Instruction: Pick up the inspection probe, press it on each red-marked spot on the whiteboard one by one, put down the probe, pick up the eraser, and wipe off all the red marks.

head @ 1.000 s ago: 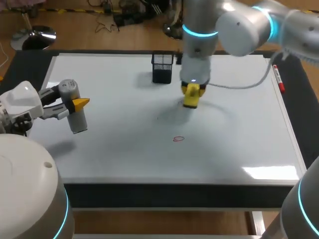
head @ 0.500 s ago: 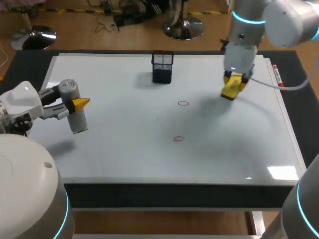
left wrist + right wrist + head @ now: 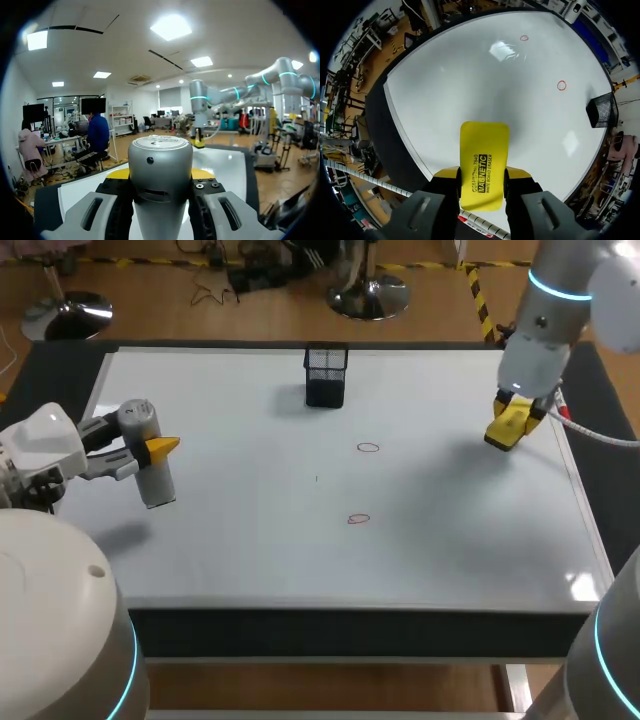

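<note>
While the left gripper sits over the left edge of the whiteboard, its two yellow-tipped fingers are clamped against opposite sides of the inspection probe, a grey cylinder with a rounded cap. In the head view the probe stands roughly upright, cap uppermost, with its lower end above the board surface and a shadow on the board just near of it. The left wrist view confirms the grip: the cylinder fills the gap between the finger bases, with a yellow tip on either side. The right gripper is positioned at the far right of the whiteboard, just inside its right border, and its fingers pinch a flat yellow eraser from two sides. The eraser projects ahead of the fingertips and points down toward the board; a soft shadow lies on the surface to its left, and contact with the board cannot be confirmed. Two red marks are present on the whiteboard: the far mark, a small oval near the centre, and the near mark, slightly left of it. Both are well apart from the eraser. A black mesh holder stands on the far part of the board, left of the far mark. A red marker lies along the right border, just beside the right gripper.
</note>
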`<state>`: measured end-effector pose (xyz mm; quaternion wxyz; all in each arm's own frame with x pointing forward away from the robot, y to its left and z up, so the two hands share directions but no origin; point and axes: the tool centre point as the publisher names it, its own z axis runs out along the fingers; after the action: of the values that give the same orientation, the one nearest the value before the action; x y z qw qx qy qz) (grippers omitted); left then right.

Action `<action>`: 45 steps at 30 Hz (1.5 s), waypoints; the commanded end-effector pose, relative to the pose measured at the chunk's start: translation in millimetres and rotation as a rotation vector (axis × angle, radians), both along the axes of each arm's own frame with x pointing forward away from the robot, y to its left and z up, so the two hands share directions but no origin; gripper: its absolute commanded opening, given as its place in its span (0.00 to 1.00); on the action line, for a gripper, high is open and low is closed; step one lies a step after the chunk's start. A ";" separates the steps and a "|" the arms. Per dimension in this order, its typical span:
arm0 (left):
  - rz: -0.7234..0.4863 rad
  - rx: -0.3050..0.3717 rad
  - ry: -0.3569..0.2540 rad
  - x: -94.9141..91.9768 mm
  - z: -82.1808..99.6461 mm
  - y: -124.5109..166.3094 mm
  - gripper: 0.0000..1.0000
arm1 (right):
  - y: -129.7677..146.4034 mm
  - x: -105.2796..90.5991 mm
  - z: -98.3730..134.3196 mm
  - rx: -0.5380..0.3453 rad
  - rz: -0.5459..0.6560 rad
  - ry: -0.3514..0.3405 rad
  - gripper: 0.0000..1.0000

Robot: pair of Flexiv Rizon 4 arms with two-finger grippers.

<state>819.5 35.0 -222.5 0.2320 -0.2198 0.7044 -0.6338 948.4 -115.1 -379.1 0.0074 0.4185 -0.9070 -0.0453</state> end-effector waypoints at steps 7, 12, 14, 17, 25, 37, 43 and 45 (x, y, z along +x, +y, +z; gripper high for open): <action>0.003 0.000 -0.002 0.4 0.3 -1.3 0.00 | -3.4 -5.4 2.1 0.005 0.002 -0.014 0.00; 0.003 0.000 -0.002 0.4 0.3 -1.3 0.00 | -3.4 -5.4 2.1 0.005 0.002 -0.014 0.00; 0.003 0.000 -0.002 0.4 0.3 -1.3 0.00 | -3.4 -5.4 2.1 0.005 0.002 -0.014 0.00; 0.003 0.000 -0.002 0.4 0.3 -1.3 0.00 | -3.4 -5.4 2.1 0.005 0.002 -0.014 0.00; -0.121 -0.011 -0.043 30.6 13.5 -43.8 0.00 | -3.4 -5.4 2.1 0.005 0.002 -0.014 0.00; -0.374 -0.029 -0.060 71.1 21.5 -139.6 0.00 | -3.4 -5.4 2.1 0.005 0.002 -0.014 0.00; -0.477 -0.039 -0.075 87.7 26.2 -185.5 0.00 | -3.4 -5.4 2.1 0.005 0.002 -0.014 0.00; -0.509 -0.035 -0.078 90.7 27.1 -201.2 0.00 | -3.4 -5.4 2.1 0.005 0.002 -0.014 0.00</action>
<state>883.7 -116.3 -192.3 0.1348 -0.0579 0.7091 -0.6897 942.5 -118.3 -377.4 -0.0008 0.4189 -0.9069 -0.0462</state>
